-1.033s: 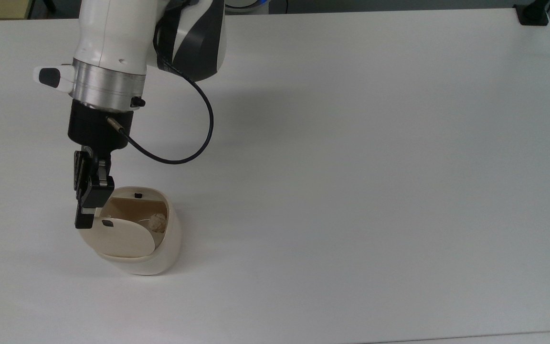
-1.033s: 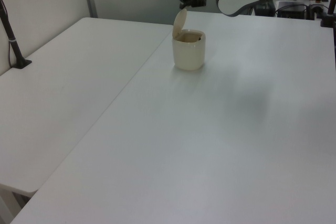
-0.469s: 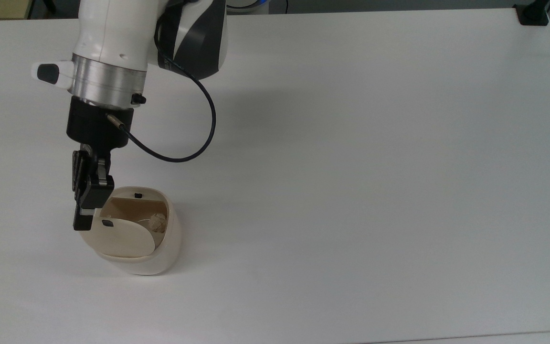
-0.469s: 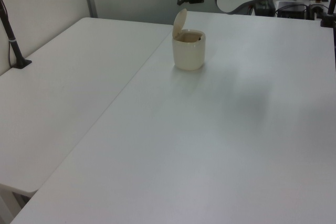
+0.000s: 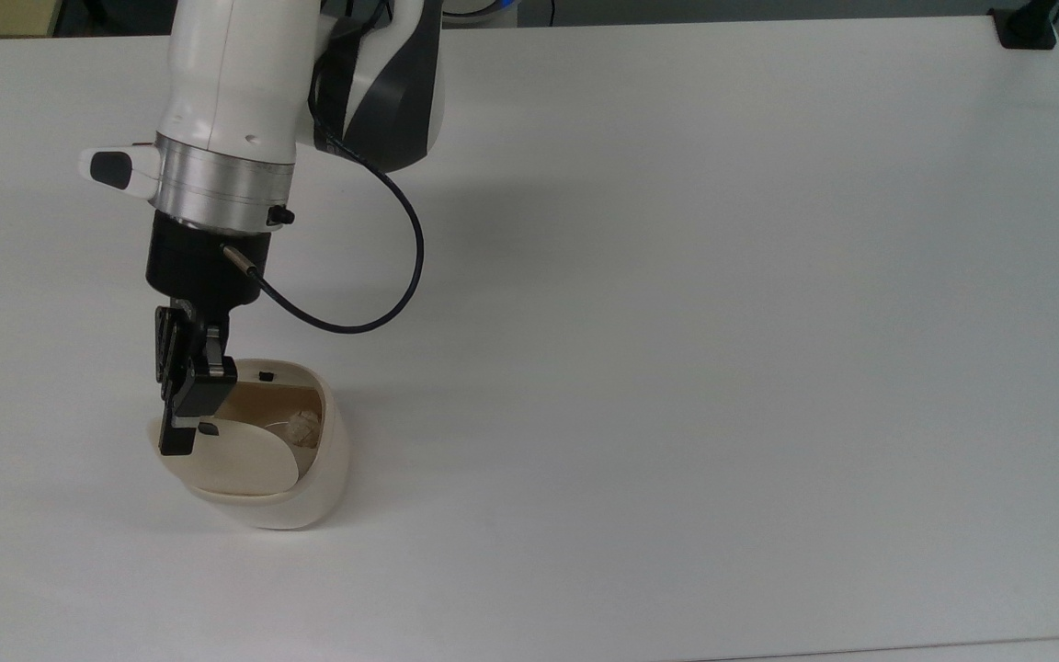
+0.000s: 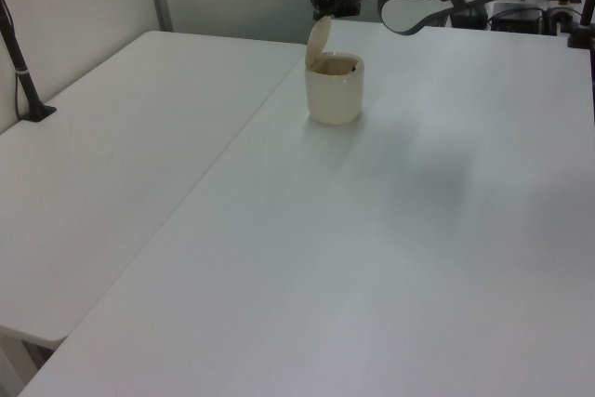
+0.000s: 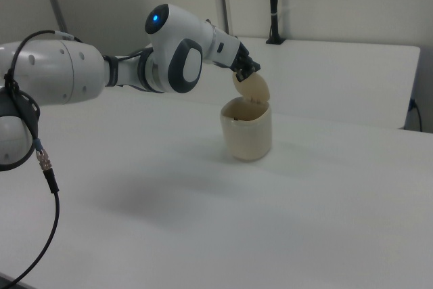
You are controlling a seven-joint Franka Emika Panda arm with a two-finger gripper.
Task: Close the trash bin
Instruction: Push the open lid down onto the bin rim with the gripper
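Observation:
The cream trash bin [image 5: 313, 483] stands near the top view's lower left with its lid [image 5: 240, 460] swung up and open. A crumpled wad [image 5: 302, 426] lies in its tan interior. My gripper [image 5: 177, 439] reaches down to the lid's upper edge beside the black latch tab, fingers shut with nothing held. In the left view the bin [image 6: 334, 95] has its lid [image 6: 318, 41] upright, and the gripper [image 6: 325, 14] is at the lid's top. In the right view the gripper [image 7: 245, 72] touches the top of the lid [image 7: 252, 87] above the bin [image 7: 247, 130].
A black clamp [image 5: 1026, 28] sits at the table's far right corner in the top view. A black post [image 6: 23, 72] stands at the left view's left edge. A seam between two white tabletops runs past the bin.
The arm shifted to the top view's right, bringing the gripper over the lid's edge by the latch tab. In the left view it dropped back to the lid's top. The lid stays upright.

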